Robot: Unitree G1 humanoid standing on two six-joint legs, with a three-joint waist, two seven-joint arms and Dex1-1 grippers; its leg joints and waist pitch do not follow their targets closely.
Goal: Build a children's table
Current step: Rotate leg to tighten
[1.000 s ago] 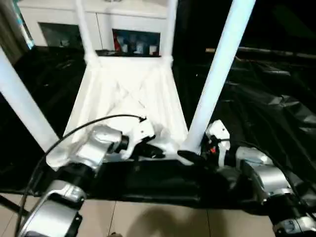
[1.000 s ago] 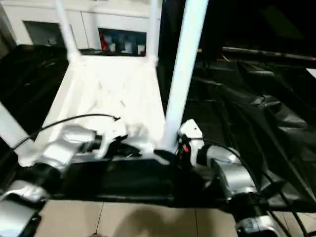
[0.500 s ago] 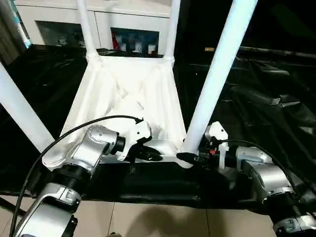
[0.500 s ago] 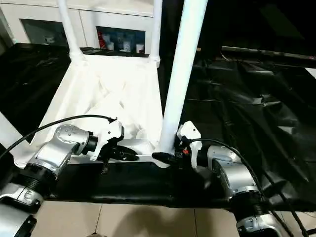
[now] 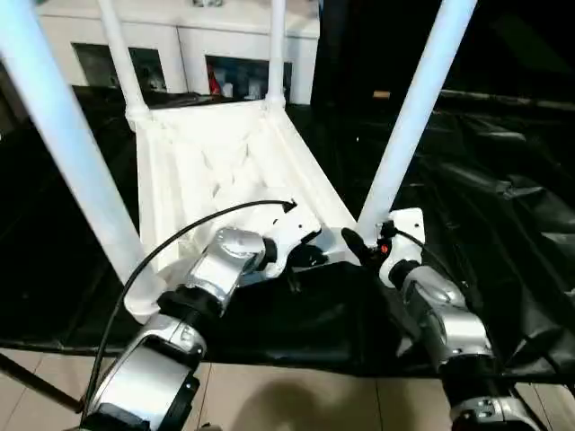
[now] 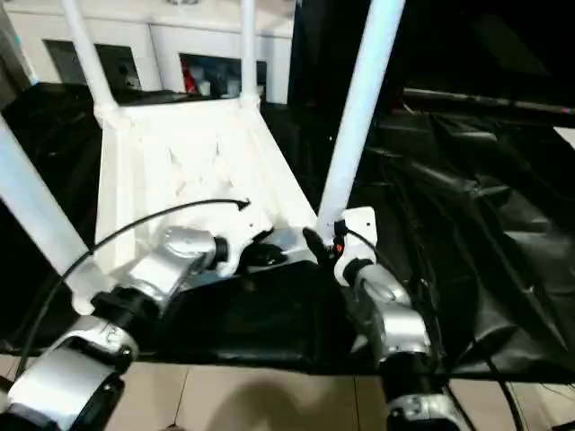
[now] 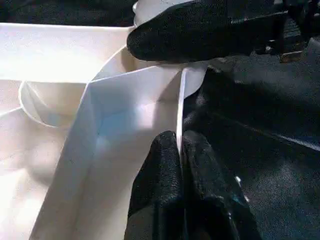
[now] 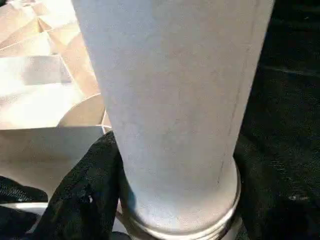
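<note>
On the black-cloth work table (image 5: 503, 206) the children's table (image 5: 211, 166) lies upside down, ribbed underside up, four white legs rising from its corner sockets. At about five o'clock from its centre, the left gripper (image 7: 178, 150) is pinched together on the thin near rim of the top. At about four o'clock, the right gripper (image 5: 359, 247) sits at the base of the near right leg (image 5: 415, 112), fingers apart with one black finger (image 8: 82, 200) against the leg; whether the other touches is hard to tell.
</note>
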